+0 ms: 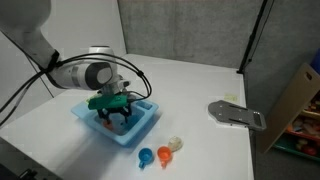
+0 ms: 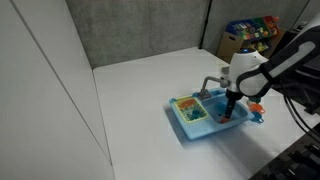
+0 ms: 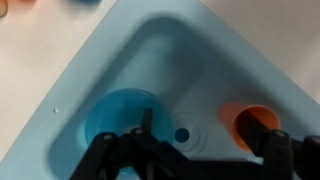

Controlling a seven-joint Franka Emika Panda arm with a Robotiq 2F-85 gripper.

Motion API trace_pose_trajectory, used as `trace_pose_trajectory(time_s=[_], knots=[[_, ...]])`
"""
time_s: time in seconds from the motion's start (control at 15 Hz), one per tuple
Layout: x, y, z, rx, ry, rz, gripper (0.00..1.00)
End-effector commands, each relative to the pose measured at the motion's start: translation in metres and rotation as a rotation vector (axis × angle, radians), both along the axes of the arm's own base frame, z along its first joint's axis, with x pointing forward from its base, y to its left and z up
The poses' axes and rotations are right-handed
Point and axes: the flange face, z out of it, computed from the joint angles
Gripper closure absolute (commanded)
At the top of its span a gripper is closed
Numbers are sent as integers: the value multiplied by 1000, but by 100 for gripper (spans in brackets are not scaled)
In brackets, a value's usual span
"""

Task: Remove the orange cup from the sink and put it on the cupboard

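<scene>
Down in the sink [image 3: 105, 55] basin, looking at a gripper [image 3: 205, 155] spread wide with nothing in it, orange cup [image 3: 250, 125] tucked against the wall at 3 o'clock, one finger [image 3: 272, 150] right over its rim, likely lined up to straddle it. Tight quarters: walls close by, blue cup [image 3: 125, 120] crowding 9 o'clock, so best lifted straight up. Plenty of bare cupboard [image 1: 190, 85] toward 12 o'clock, well apart from the grey tool [image 1: 237, 114].
</scene>
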Motion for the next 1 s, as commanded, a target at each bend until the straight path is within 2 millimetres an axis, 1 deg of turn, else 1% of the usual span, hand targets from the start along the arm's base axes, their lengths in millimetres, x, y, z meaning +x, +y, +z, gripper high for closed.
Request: trace_pose_trajectory(time_s=[0.0,0.13,0.4,0.53,0.67,0.73,0.87,0.93], knots=[[7,2,-3,1,-12,28,38],[7,2,-4,2,-11,26,60],[9,0,-2,5,-14,17,93],[10,-2,2,9,-19,14,99],[11,-3,10,14,-29,7,96],[11,-6,17,19,-38,-4,98],[12,-10,28,22,-51,-19,99],[12,-12,34,23,-57,-25,97]])
